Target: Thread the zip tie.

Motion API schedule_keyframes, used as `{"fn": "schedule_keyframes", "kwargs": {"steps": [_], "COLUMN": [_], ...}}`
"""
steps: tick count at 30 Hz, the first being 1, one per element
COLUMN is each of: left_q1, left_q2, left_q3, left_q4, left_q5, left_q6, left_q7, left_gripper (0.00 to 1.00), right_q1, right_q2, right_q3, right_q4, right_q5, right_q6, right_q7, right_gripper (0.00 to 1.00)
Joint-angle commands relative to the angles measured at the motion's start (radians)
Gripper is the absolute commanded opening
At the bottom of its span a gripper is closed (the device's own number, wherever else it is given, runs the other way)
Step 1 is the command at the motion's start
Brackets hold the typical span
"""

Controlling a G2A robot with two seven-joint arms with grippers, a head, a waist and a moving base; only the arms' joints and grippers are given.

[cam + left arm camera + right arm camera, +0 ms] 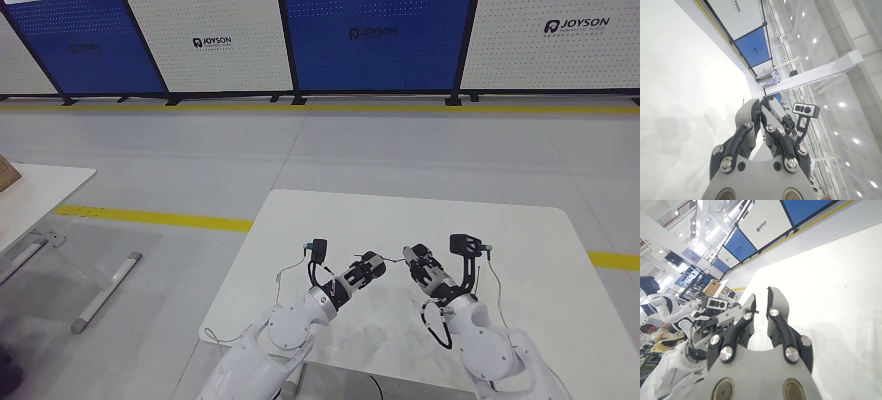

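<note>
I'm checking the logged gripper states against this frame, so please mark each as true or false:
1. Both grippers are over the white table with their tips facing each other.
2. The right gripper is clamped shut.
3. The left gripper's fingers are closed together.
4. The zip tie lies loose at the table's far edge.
1. True. In the top view the left gripper and right gripper meet tip to tip above the table.
2. False. Its fingers stand apart with a clear gap between them.
3. True.
4. False. The zip tie is up at the left gripper, with a thin dark end sticking out beside its finger.
</note>
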Motion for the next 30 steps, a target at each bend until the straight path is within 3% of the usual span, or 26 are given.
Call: {"fn": "schedule_keyframes", "kwargs": {"steps": [1, 10, 21, 26, 28, 30], "left_q1": [-0.001, -0.005, -0.011, -0.008, -0.004, -0.001], "left_q2": [0.000, 0.001, 0.000, 0.001, 0.002, 0.003], "left_q3": [-0.001, -0.001, -0.001, 0.000, 0.000, -0.001], "left_q4": [0.002, 0.001, 0.008, 0.008, 0.005, 0.002], "left_q5": [-0.003, -0.006, -0.020, -0.015, -0.011, -0.010], "left_q6": [0.000, 0.003, 0.028, 0.028, 0.027, 0.027], "left_q7": [0.002, 0.006, 0.035, 0.030, 0.027, 0.027], "left_gripper": [0.00, 0.00, 0.00, 0.00, 0.00, 0.00], "right_q1": [0.002, 0.002, -0.006, -0.008, -0.006, -0.005], "right_q2": [0.000, 0.000, 0.003, 0.002, 0.002, 0.001], "right_q3": [-0.004, -0.009, -0.006, 0.002, 0.004, 0.003], "right_q4": [0.002, 0.004, -0.004, -0.007, -0.004, -0.003], "right_q5": [-0.003, -0.010, -0.017, 0.000, 0.005, 0.005], "right_q6": [0.000, -0.011, -0.035, -0.020, -0.015, -0.015], "right_q7": [0.004, 0.013, 0.026, 0.003, 0.000, 0.000], "right_gripper": [0.17, 0.27, 0.24, 0.13, 0.00, 0.00]}}
